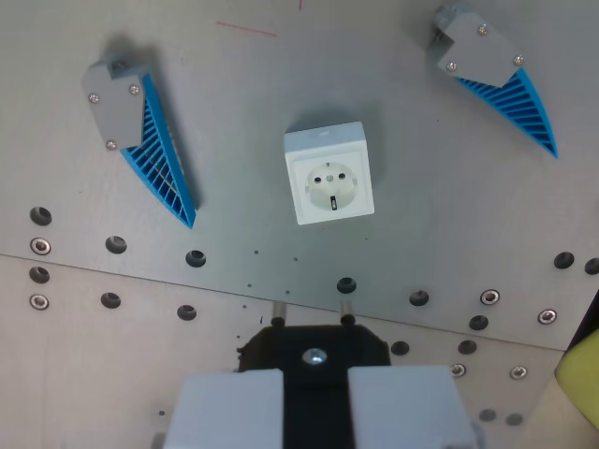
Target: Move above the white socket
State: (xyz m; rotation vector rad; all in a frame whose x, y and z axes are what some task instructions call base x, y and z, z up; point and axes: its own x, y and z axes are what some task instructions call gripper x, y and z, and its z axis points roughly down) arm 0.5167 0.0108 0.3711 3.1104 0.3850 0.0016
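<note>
A white socket [328, 174] sits face-up on the grey desk [449, 215], just ahead of the tool [315, 388] at the frame's bottom edge. Blue finned fixtures [150, 145] [501, 79] flank it on both sides. The tool's fingertips are in frame, a little apart, closed on a black plug.

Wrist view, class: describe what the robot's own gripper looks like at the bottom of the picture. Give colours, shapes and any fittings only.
The gripper shows as two pale grey, blocky rectangular parts side by side, with a black two-pin power plug held between them. A shiny silver screw head sits in the middle of the black part. Two thin metal pins stick out from its far edge. No cables or markings show.
</note>
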